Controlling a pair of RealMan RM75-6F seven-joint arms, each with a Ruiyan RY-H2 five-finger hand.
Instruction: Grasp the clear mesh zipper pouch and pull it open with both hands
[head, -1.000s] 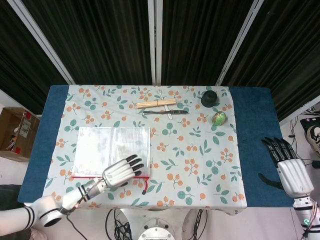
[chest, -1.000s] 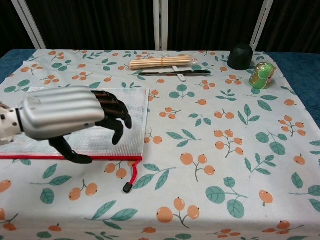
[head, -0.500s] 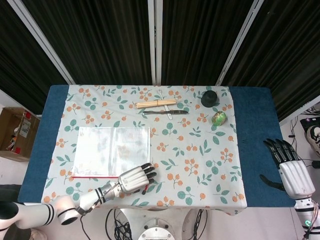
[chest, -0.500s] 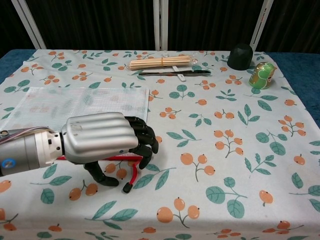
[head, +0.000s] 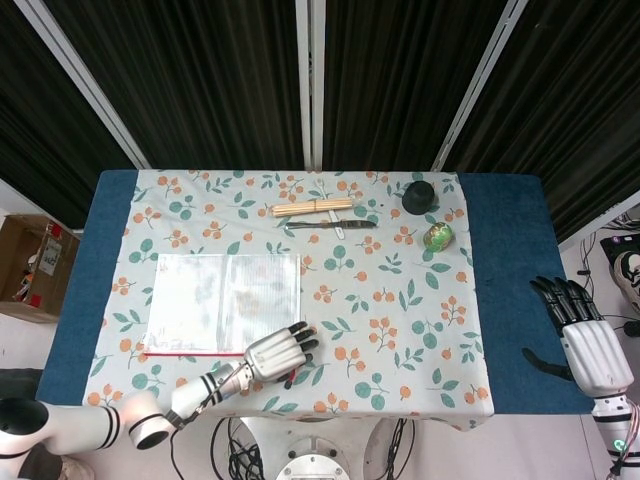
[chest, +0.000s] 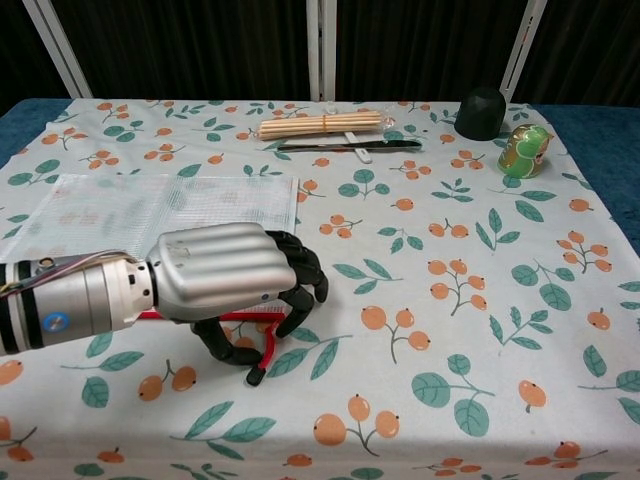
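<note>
The clear mesh zipper pouch (head: 225, 290) (chest: 150, 215) lies flat on the left half of the floral cloth, its red zipper edge along the near side. At its near right corner a red pull cord (chest: 268, 345) with a black tip trails onto the cloth. My left hand (head: 275, 355) (chest: 225, 275) hovers over that corner, fingers curved down and thumb beside the cord, with a gap between them and nothing lifted. My right hand (head: 585, 340) is off the table's right edge with its fingers spread and nothing in it; the chest view does not show it.
At the far side lie a bundle of wooden sticks (head: 312, 207) (chest: 322, 124) and a dark knife (head: 330, 224) (chest: 350, 145). A black cap (head: 419, 195) (chest: 482, 112) and a green drink can stand far right. A cardboard box (head: 30, 265) sits on the floor at left.
My left hand moved off the pouch's surface, rightward and toward the near edge, and now sits over the red pull cord. The right hand drifted slightly back. The pouch has not moved.
</note>
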